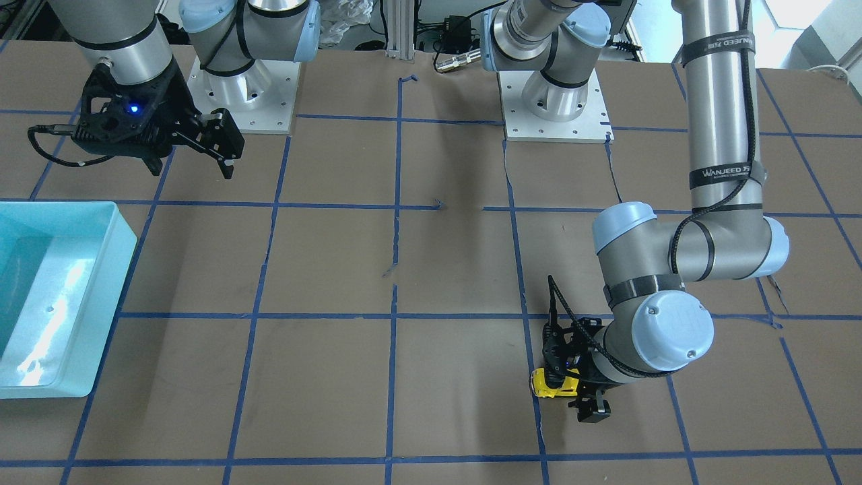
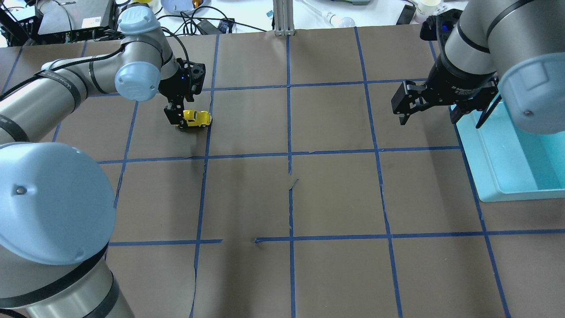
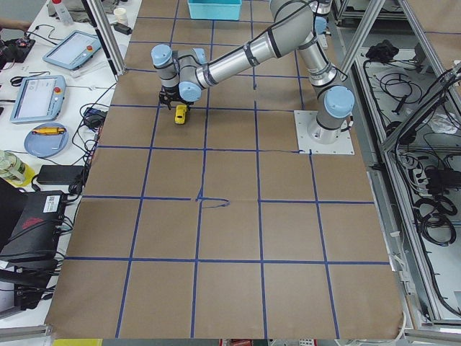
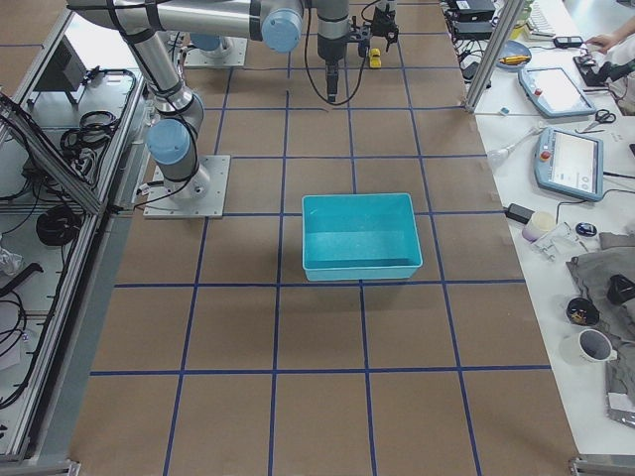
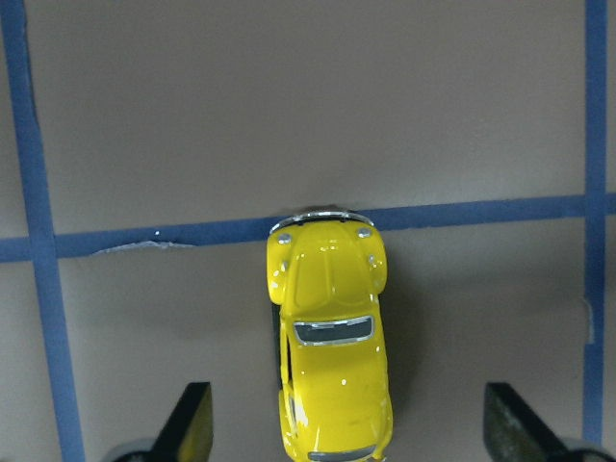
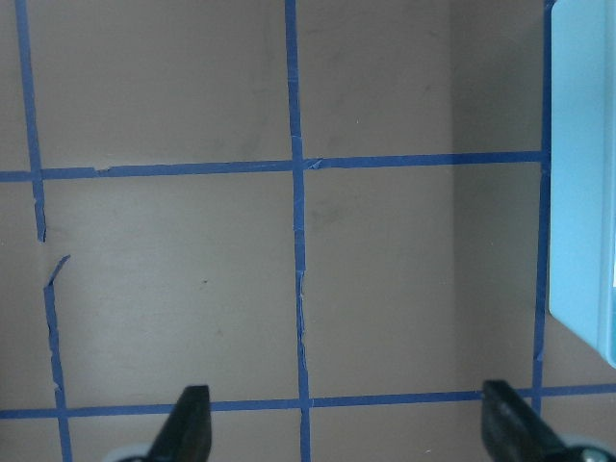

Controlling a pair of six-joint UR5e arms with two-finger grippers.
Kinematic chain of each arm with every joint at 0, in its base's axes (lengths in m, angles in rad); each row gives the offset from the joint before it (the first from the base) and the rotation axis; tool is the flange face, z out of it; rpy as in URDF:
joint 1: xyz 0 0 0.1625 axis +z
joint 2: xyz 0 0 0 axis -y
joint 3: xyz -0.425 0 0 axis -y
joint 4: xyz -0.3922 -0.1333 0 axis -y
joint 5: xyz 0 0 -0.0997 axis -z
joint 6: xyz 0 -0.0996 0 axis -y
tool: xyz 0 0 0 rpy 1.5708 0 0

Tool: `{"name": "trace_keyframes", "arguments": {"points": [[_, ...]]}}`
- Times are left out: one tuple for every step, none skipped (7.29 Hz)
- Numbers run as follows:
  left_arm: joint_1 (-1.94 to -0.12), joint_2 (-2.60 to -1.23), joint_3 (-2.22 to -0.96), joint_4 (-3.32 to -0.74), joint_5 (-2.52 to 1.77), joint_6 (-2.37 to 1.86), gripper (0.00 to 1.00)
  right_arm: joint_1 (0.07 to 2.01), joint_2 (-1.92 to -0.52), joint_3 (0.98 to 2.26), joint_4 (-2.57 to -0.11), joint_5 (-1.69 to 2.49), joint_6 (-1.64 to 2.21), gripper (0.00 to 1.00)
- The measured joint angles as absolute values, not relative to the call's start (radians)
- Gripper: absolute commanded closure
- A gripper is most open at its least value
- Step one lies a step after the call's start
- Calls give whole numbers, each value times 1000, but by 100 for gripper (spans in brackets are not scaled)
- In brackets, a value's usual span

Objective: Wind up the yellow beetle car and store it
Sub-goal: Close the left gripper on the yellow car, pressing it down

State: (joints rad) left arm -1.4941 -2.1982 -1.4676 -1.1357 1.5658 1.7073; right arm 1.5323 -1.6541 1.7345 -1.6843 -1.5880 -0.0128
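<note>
The yellow beetle car (image 5: pixel 332 346) stands on its wheels on the brown table, its nose on a blue tape line. My left gripper (image 5: pixel 351 428) is open and low over it, with the car's rear half between the two fingers (image 5: pixel 192 423) and apart from both. In the overhead view the car (image 2: pixel 197 118) is at the far left, beside the left gripper (image 2: pixel 182 115). It also shows in the front-facing view (image 1: pixel 549 385). My right gripper (image 6: pixel 346 423) is open and empty, high over the table at the right (image 2: pixel 404 112).
A light-blue bin (image 2: pixel 507 176) stands at the table's right side, just beside the right gripper; its wall shows in the right wrist view (image 6: pixel 587 192). Blue tape lines grid the brown table. The two arm bases (image 1: pixel 552 101) are bolted on at the robot's edge.
</note>
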Motion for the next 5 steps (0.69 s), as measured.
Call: {"name": "trace_keyframes", "arguments": {"points": [[-1494,-2205,-1468,-1136,1566,1701,16,1532,-1654,1735,-1684,-1588,-12,0],[-1494,-2209,-1467,-1132,1566,1698,38,1532,-1653,1736,-1684,-1588,-12,0],[-1494,-2214,-1466,-1119,1565,1697,57,1533,-1653,1736,-1684,-1588,-12,0],[-1494,-2216,-1465,-1106,1565,1697,63,1533,-1653,1735,-1684,-1589,-13,0],[-1494,-2217,-1464,-1100,1565,1697,67,1532,-1653,1735,-1684,-1590,-13,0]]}}
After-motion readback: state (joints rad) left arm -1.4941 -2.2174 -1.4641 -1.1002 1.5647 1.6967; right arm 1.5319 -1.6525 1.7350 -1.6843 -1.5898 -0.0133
